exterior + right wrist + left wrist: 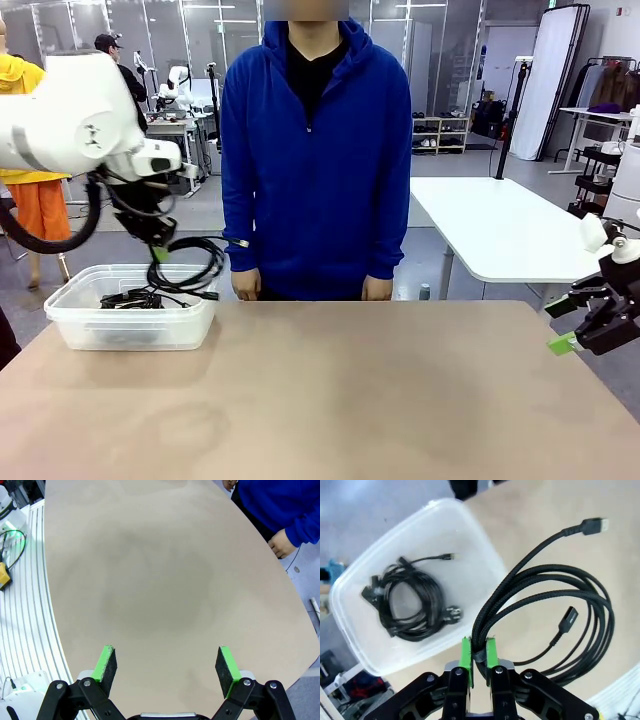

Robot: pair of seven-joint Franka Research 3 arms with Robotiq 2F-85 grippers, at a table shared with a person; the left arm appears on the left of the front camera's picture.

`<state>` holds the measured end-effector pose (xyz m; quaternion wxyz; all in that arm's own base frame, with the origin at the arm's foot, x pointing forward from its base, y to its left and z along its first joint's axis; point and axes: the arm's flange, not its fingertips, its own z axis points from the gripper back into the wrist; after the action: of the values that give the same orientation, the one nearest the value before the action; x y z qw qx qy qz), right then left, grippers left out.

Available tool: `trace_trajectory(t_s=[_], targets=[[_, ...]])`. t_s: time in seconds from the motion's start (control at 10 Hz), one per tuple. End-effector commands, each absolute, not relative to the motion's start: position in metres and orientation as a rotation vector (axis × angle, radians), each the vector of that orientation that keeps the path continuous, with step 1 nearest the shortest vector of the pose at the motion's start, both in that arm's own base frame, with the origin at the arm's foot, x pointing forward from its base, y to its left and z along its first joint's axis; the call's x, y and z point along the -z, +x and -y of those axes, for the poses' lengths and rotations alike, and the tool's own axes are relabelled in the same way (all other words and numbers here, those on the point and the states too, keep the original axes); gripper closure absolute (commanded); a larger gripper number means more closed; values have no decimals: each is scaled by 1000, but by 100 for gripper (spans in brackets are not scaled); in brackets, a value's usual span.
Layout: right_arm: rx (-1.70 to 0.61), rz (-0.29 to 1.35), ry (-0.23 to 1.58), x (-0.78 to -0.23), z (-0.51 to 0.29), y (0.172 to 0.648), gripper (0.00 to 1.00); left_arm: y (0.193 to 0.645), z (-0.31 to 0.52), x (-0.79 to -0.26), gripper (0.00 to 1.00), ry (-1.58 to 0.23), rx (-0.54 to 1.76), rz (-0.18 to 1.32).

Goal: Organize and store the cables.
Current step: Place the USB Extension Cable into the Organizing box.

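**Desk:** What does the left arm have?

**Photographer:** The left gripper is clamped tight on a braided black cable coil, its green pads pinching the bundled strands where a band ties them. The coil hangs in the air above the near right corner of a clear plastic bin, which sits at the counter's left end. In the left wrist view the coil's loops fan out over the tan counter beside the bin's rim, with one flat plug sticking out at the far end and a second slim connector lying inside the loops.

**Desk:** Anything in the bin already?

**Photographer:** Yes. A second coil of thin black cords lies on the bin's floor, loosely wound, with a small connector trailing toward the right wall and a round plug at the near side. It is well apart from the held coil.

**Desk:** And the right arm?

**Photographer:** The right gripper hovers at the counter's right edge with its jaws spread wide and nothing between them; bare counter lies below it.

**Desk:** The person?

**Photographer:** A person in a blue hoodie stands at the far side, arms down, one hand near the bin's far corner, the other hand at the counter's far edge.
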<state>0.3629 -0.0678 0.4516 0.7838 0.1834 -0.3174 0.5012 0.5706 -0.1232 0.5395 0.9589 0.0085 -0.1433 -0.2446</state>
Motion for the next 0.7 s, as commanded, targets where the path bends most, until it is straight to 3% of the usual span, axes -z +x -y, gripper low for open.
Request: trace_trajectory(t_s=[0.0, 0.2, 0.6], targets=[[-1090, 694, 405, -451, 69, 363, 0, 586, 95, -552, 86, -5, 398, 282], [-1090, 694, 405, -451, 69, 363, 0, 585, 75, -561, 86, 2, 344, 337], [-1090, 694, 405, -451, 69, 363, 0, 588, 65, -554, 86, 24, 376, 313]])
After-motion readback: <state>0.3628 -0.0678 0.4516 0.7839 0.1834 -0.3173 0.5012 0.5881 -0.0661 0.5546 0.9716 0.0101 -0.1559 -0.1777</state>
